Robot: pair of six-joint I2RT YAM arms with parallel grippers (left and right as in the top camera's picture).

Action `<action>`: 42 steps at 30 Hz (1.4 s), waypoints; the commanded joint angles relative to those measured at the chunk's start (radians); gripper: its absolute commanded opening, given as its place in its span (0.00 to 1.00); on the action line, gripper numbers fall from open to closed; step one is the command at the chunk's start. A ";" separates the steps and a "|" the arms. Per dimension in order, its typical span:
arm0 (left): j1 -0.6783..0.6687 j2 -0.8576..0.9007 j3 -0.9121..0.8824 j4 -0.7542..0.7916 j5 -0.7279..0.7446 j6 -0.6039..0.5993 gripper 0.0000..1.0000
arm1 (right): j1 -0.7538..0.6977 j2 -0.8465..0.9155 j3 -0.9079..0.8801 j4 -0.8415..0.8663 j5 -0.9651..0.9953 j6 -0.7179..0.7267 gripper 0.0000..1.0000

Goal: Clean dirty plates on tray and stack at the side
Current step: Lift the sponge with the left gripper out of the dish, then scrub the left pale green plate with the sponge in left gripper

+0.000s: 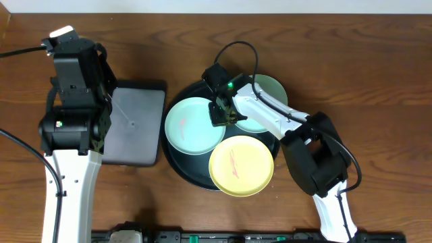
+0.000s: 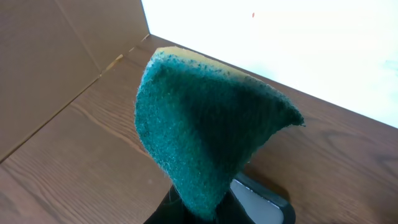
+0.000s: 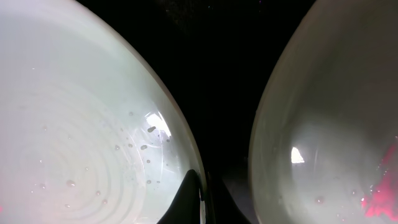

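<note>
Overhead looks straight down on the whole table (image 1: 202, 20); left wrist faces outward, sponge (image 2: 205, 130) close ahead; right wrist peers closely at two plates (image 3: 81, 124) flanking the right pincer (image 3: 200, 199), both shared overhead.

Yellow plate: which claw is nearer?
Right. Right claw hangs near the yellow plate, between the mint plates; left claw, holding a sponge, is just past the grey tray.

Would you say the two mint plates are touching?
Apart: the right wrist view shows black tray between one mint plate and the other.
</note>
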 commanded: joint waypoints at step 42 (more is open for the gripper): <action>-0.243 0.587 -0.070 -0.197 0.530 -0.250 0.07 | 0.002 0.011 -0.002 -0.002 0.048 -0.008 0.01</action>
